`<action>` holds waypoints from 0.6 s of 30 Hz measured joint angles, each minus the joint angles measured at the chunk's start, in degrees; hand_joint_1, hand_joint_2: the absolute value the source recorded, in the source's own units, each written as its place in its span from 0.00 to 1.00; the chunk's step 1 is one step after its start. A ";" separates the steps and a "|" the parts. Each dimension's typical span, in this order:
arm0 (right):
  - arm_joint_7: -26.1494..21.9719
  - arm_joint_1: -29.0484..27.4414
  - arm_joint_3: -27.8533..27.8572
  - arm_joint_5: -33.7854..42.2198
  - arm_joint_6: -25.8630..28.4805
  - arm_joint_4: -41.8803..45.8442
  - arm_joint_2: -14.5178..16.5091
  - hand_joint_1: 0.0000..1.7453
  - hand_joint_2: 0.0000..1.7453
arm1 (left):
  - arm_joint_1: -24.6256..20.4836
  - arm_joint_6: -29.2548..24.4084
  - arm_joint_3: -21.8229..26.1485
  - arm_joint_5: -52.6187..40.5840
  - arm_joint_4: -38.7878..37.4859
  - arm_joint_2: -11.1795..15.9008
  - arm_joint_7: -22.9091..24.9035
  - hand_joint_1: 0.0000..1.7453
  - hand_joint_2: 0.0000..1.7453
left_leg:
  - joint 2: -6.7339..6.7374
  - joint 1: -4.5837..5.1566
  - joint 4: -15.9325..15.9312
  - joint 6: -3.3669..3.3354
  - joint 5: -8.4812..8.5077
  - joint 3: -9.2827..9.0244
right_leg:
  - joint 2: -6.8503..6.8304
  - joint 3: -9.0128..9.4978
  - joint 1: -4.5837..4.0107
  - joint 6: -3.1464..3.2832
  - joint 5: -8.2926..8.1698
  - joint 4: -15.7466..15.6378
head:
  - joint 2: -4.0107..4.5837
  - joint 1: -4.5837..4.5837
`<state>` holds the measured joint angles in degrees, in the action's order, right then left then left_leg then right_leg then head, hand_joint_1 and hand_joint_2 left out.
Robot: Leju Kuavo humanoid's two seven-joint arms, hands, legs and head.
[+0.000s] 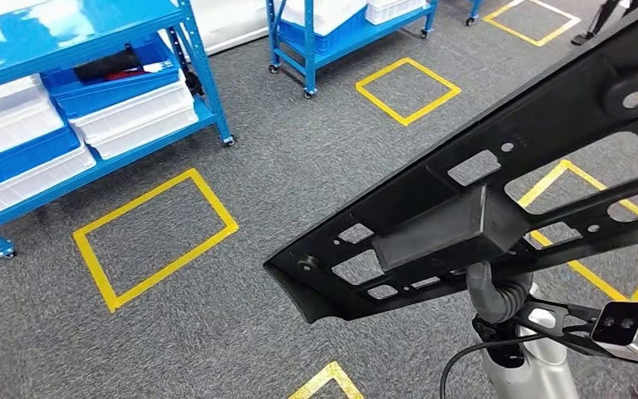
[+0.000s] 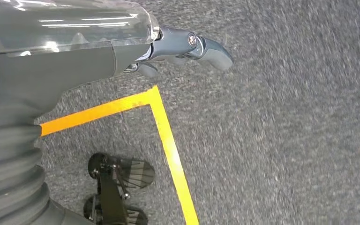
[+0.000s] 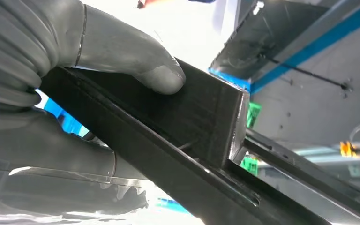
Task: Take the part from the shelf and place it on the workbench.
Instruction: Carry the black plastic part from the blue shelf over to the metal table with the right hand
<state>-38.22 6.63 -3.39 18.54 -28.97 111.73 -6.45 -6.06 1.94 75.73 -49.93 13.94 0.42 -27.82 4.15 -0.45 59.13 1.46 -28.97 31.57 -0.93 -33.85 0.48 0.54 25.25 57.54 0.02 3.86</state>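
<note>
Head view. Part (image 1: 498, 174): long black plastic frame with cut-out windows and a raised rectangular block at mid-length; carried in the air above the floor, tilted, its blunt end low toward the picture's middle and the other end rising off the upper right corner. Right hand (image 1: 496, 293): below the part's block, grey ribbed wrist cover visible, fingers hidden behind the part; silver forearm and a small camera unit just beside it. Floor (image 1: 282, 166): grey carpet marked with yellow tape rectangles (image 1: 156, 237). Blue shelf (image 1: 66, 91): upper left, on castors, loaded with white and blue bins (image 1: 133, 112). Second blue shelf (image 1: 341, 33): top centre, also holding white bins.

Left wrist view. Left hand (image 2: 178, 49): hanging above the carpet, dark fingers curled in toward the palm, nothing in them. Yellow tape corner on the carpet beneath it.

Right wrist view. Right hand: thick grey thumb (image 3: 136, 61) pressed on the flat face of the part's black block, the rest of the hand wrapped beneath the frame's rail; the part is firmly held. Blue shelf edges and a bright, blurred background lie behind.
</note>
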 joint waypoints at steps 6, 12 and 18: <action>-1.60 -1.64 -0.06 -0.80 2.66 0.01 1.81 1.00 1.00 | 0.67 -1.19 0.00 -0.47 -0.02 0.61 0.56 0.00 1.00 | -3.69 -0.19 14.10 0.26 -4.92 6.86 | 3.81 0.12 -0.24 0.78 -0.04 0.03 | 0.00 0.01; -1.64 -2.52 -0.05 -0.86 3.22 0.05 3.98 1.00 1.00 | 0.82 -1.55 0.02 -0.74 -0.02 1.42 1.50 0.00 1.00 | -8.48 -0.29 -0.98 -1.01 1.88 0.55 | 8.03 -0.67 0.03 -0.50 -0.07 0.73 | 0.00 -0.01; -1.78 -3.04 -1.05 -2.01 4.26 0.90 5.08 1.00 1.00 | 0.81 -1.63 0.06 -0.50 -0.02 0.84 1.04 0.00 1.00 | -4.42 -0.33 -2.19 -2.65 2.36 -0.14 | 2.37 -6.12 -0.04 -2.05 5.42 11.27 | 0.00 -0.02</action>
<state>-40.00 3.59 -4.45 16.53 -24.71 112.63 -1.38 -5.25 0.31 75.79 -50.43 13.92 1.26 -26.78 -0.27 -0.78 56.94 -1.19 -26.62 31.43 1.45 -39.97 0.44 -1.51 30.68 68.80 0.02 3.85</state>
